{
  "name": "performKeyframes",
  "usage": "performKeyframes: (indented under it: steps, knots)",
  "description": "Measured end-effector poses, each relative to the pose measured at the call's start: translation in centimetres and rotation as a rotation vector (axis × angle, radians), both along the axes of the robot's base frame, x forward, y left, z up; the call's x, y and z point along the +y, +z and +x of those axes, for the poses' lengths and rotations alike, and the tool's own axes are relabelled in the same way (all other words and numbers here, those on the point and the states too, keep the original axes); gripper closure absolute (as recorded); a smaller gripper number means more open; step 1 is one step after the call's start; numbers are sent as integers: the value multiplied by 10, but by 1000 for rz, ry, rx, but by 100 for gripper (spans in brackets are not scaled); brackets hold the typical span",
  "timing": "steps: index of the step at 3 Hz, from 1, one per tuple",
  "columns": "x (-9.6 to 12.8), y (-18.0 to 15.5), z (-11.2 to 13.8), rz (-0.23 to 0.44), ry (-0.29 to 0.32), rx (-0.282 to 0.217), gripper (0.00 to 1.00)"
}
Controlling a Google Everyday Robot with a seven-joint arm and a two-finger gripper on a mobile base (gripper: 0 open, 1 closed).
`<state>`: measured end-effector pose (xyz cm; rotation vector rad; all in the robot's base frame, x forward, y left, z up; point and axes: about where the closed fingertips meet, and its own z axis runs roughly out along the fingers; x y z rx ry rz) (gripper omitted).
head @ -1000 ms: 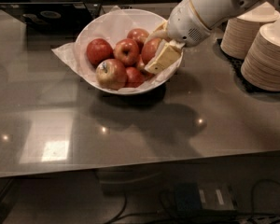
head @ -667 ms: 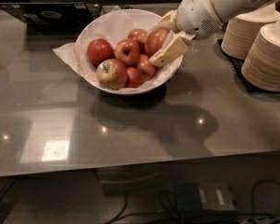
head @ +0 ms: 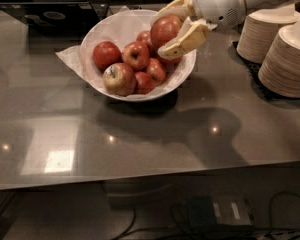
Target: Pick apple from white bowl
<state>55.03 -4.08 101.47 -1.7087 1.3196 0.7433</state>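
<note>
The white bowl [head: 112, 31] lined with crumpled white paper stands at the back middle of the grey counter and holds several red apples. My gripper [head: 166, 30] comes in from the upper right and is shut on the apple [head: 165, 30], a large red one, with a cream finger on each side of it. The apple is lifted a little above the pile at the bowl's right side. The yellower apple [head: 119, 78] lies at the front of the bowl.
Two stacks of beige paper bowls [head: 286, 51] stand on a dark mat at the right. A dark tray [head: 50, 16] sits at the back left. The counter's front edge [head: 140, 181] runs across the lower part of the view, with cables below.
The gripper has risen up and slightly back from inside the bowl, lifting the large red apple out of the pile. The other apples stay in place.
</note>
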Motion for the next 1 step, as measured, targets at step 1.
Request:
performKeyframes:
  steps: [1]
  knots:
    - [0, 0, 0, 0, 0, 0, 100]
